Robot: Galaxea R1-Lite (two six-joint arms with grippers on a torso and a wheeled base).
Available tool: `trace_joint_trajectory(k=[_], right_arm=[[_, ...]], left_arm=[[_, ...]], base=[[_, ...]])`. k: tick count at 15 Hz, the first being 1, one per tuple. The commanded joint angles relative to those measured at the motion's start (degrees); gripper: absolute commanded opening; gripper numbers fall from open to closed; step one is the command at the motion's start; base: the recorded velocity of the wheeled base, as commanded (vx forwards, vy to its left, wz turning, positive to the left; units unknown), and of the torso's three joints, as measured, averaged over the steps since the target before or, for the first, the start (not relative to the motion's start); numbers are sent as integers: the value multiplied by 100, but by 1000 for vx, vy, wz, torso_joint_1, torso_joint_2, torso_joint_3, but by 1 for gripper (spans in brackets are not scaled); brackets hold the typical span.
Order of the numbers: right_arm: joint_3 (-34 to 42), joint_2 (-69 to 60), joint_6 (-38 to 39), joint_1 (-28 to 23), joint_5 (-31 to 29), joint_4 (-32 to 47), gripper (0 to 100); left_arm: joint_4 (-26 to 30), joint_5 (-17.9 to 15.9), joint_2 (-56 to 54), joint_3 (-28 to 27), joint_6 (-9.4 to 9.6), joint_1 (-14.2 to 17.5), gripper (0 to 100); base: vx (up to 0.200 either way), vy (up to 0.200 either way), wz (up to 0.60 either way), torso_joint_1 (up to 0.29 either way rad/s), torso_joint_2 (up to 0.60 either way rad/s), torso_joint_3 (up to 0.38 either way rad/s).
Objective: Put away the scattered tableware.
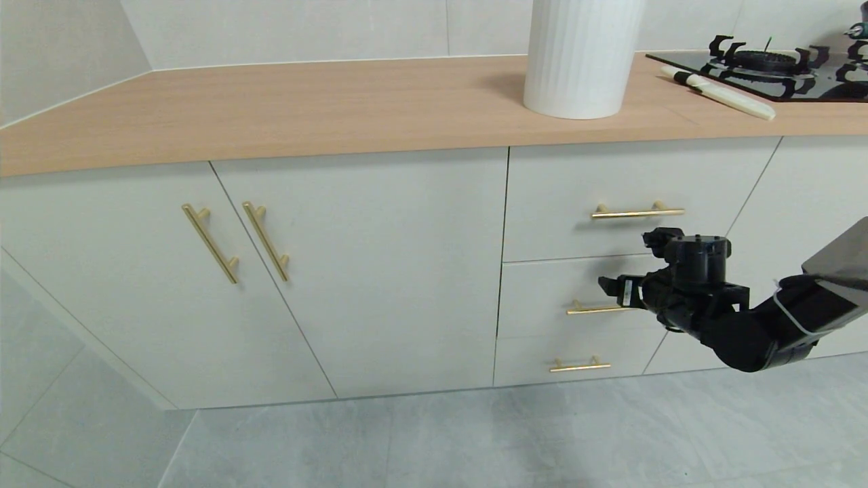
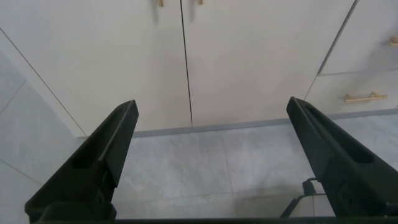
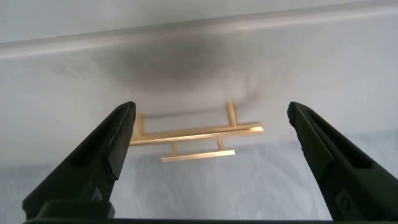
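A knife (image 1: 719, 93) with a pale blade and a dark handle was seen lying flat near the right end of the wooden countertop (image 1: 305, 108), just beside the front edge of the black cooktop (image 1: 780, 71). A white ribbed container (image 1: 582, 57) was stood upright on the same countertop, near the knife and on the side away from the cooktop, apart from it.

The right gripper (image 1: 630, 263) was held in front of the stack of drawers under the countertop, below the top drawer handle (image 1: 637, 212) and close by the right end of the middle drawer handle (image 1: 597, 309). Its fingers were spread apart and nothing was held; in the right wrist view a gold handle (image 3: 196, 134) was framed between them, untouched.

The left gripper (image 2: 211, 104) was likewise spread wide with nothing in it, pointed at the grey floor tiles (image 2: 205, 162) along the foot of the cupboard doors (image 2: 249, 56).
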Motion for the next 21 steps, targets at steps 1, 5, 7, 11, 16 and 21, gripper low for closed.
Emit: trace_joint_trajectory(k=[1,5,7,11,16,21], right_arm=[[-35,161,-2,-1,-22,-154,100],[-211,284,15,-1,-250,-242,100],[-167,204,50,-1,-250,-242,100],[255,-314,112,16,-250,-233,100],[2267,-3083,68,95,-268,-224,100],[3419,-6616,-978,95,-268,145,100]], left_arm=[[0,0,9,-2,0,2,100],[0,0,9,-2,0,2,100],[0,0,9,-2,0,2,100],[0,0,9,-2,0,2,100],[0,0,0,-2,0,2,100],[0,0,0,-2,0,2,100]], base=[[0,0,0,0,0,0],[0,0,0,0,0,0],[0,0,0,0,0,0],[0,0,0,0,0,0],[0,0,0,0,0,0],[0,0,0,0,0,0]])
